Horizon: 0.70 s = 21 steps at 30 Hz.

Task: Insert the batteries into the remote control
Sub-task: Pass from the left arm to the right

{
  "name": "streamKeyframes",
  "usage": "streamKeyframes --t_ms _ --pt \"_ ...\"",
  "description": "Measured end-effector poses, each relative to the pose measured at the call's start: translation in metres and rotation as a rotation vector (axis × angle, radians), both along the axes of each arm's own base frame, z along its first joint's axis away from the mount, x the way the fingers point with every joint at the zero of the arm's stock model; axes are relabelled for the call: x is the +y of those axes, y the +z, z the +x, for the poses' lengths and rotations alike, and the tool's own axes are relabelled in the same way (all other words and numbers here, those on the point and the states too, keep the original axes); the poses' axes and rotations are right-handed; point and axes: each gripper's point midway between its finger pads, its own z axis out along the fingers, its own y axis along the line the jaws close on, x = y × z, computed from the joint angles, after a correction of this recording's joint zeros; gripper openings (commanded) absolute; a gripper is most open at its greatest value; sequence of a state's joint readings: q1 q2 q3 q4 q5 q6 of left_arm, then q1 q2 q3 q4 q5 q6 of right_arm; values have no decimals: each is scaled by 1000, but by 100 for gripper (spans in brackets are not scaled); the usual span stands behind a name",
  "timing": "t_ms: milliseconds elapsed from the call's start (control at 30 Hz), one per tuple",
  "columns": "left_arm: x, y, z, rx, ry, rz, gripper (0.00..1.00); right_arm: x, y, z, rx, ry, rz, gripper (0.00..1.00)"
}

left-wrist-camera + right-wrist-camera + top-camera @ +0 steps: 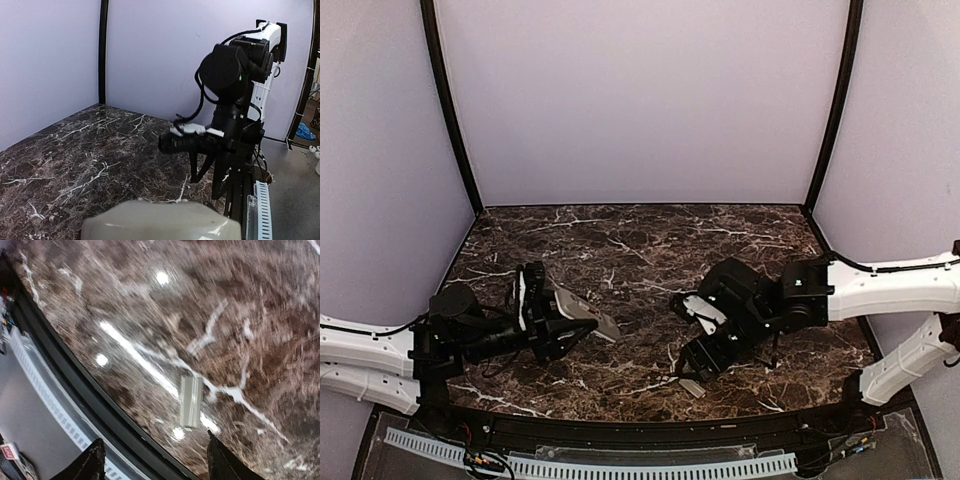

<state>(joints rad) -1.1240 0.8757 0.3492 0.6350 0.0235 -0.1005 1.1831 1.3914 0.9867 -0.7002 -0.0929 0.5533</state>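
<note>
The remote control (582, 312) is held off the table at the left, its greyish-beige back facing up, with my left gripper (558, 326) shut on it. In the left wrist view that back (160, 224) fills the bottom edge and hides the fingers. My right gripper (703, 360) hangs low over the table's front right, tilted down. Its fingers (93, 462) stand wide apart around an empty gap, so the right gripper (156, 464) is open. A small flat grey cover piece (191, 401) lies on the marble just beyond them. The batteries are out of view.
The cover piece (692, 388) sits close to the table's black front rim (75, 390). A white slotted cable tray (590, 465) runs below that rim. Lavender walls enclose the marble top. The right arm (232, 125) stands across from the left wrist camera.
</note>
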Motion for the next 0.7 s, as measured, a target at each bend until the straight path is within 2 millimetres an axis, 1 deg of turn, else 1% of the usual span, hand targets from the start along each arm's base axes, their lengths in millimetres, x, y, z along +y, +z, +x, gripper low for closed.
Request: streamKeyframes --t_ms 33,67,100,133,167,233,300,367,467,567,633,700 --pt "-3 -5 -3 12 -20 8 0 9 12 1 -29 28 64 98" --pt "-5 -8 -5 21 -42 14 0 25 35 0 -89 98 183 99" --pt "-8 -9 -9 25 -65 15 0 36 57 0 -144 155 276 99" --pt "-10 -10 -12 26 -89 15 0 45 77 -1 -198 208 360 99" --pt "-11 -9 -16 25 -114 13 0 55 105 -4 -275 280 467 99" --pt "-14 -8 -24 22 -163 8 0 68 141 -7 -398 391 603 99" --pt "-16 -5 -32 16 -211 0 0 80 160 -11 -490 495 676 99" --pt "-18 1 -38 5 -250 -9 0 93 164 -14 -543 589 699 99" --pt "-22 11 -46 -14 -302 -28 0 109 151 -17 -561 696 684 96" --pt "-25 20 -51 -33 -337 -45 0 117 138 -21 -555 770 677 88" --pt "-27 23 -52 -42 -349 -48 0 123 137 -24 -551 806 688 85" --pt "-29 24 -53 -46 -357 -46 0 127 141 -25 -555 827 707 80"
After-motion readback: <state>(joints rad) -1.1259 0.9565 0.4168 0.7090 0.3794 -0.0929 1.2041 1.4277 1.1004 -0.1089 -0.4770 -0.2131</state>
